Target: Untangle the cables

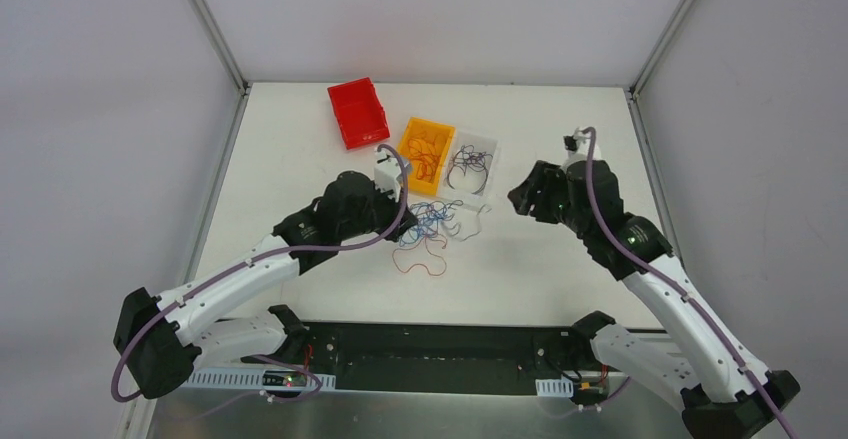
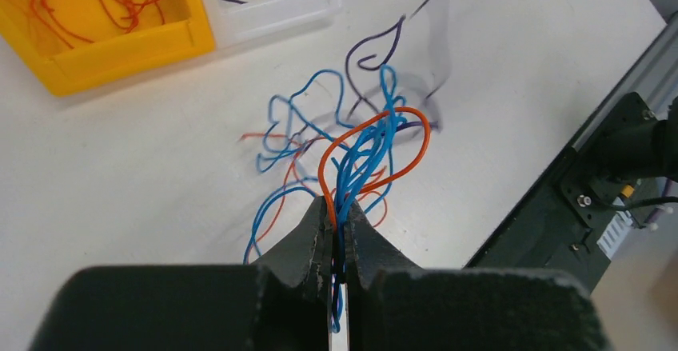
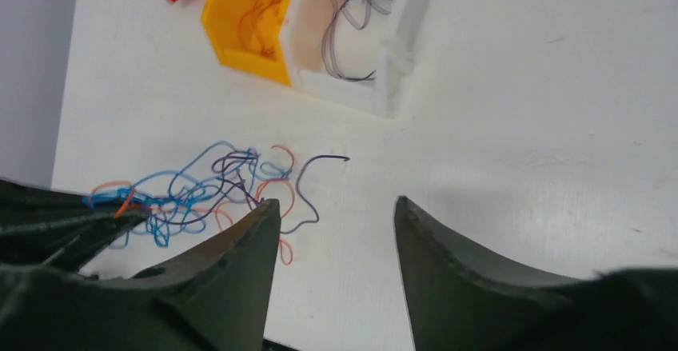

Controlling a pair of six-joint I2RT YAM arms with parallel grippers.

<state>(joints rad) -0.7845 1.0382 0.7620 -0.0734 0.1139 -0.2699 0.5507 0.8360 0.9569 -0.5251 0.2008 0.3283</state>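
Tangle of thin blue, orange and purple cables (image 1: pixel 432 224) lying on the white desk (image 1: pixel 560 269) near the yellow plastic bin (image 2: pixel 120 51), left hand (image 2: pixel 339 217) clamped tight on its blue and orange strands (image 2: pixel 364 151), right hand (image 3: pixel 336 211) spread wide, holding nothing

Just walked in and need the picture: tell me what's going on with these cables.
The left hand is shut on a few blue cables and an orange cable, drawn out of the tangle on the table. The right hand is open above the table, holding nothing. The orange bin already holds orange cables, the white bin dark ones.
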